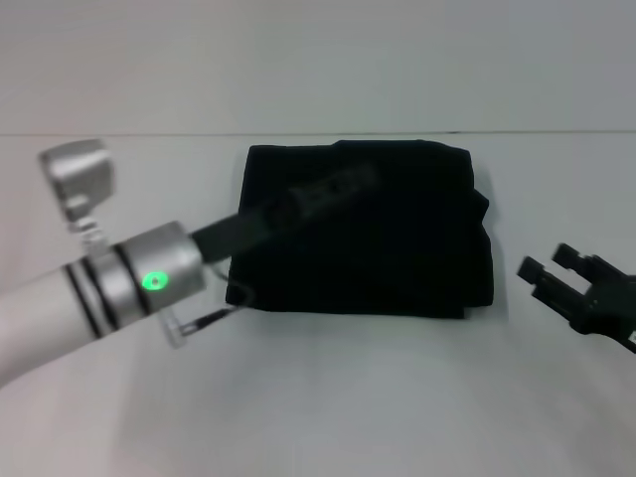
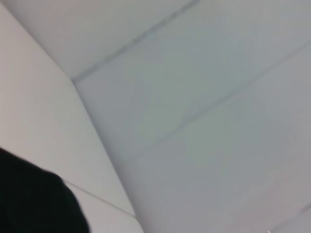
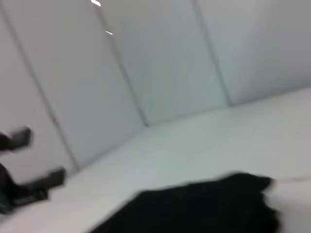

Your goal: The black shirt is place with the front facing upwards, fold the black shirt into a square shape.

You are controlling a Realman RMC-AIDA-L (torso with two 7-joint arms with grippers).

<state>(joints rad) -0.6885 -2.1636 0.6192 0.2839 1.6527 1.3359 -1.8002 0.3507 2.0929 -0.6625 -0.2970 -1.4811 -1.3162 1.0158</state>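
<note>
Right gripper (image 1: 550, 270) at four o'clock, hovering off the table (image 1: 328, 397), fingers spread, empty. Left gripper (image 1: 328, 189) reaches over the black shirt (image 1: 397, 248); fingers lost against the cloth, can't tell. Shirt folded near-square, centre, toward twelve.

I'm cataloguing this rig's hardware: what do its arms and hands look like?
The left arm is white with black rings, then a silver cuff with a green light, a silver camera block and thin cables; its left hand is slim and black. The right hand is black, with blocky fingers.
</note>
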